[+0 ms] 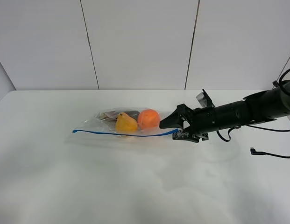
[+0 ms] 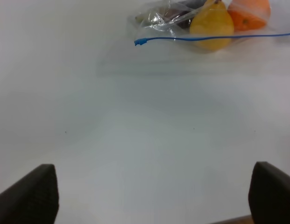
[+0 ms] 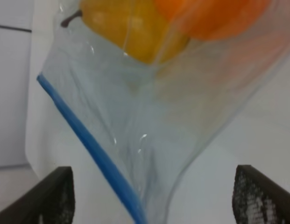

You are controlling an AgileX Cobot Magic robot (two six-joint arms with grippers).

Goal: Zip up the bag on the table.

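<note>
White table (image 1: 135,186), bag (image 1: 128,123) corner between right fingers (image 3: 58,193) spread apart, left fingers (image 2: 35,191) apart, distant.

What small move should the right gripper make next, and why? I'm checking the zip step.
Probably draw the right gripper straight back from the clear plastic zip-top bag. Its jaws stand open around the bag's end, gripping nothing, and the thin blue zip strip already runs as one line along the whole edge on the white table.
</note>
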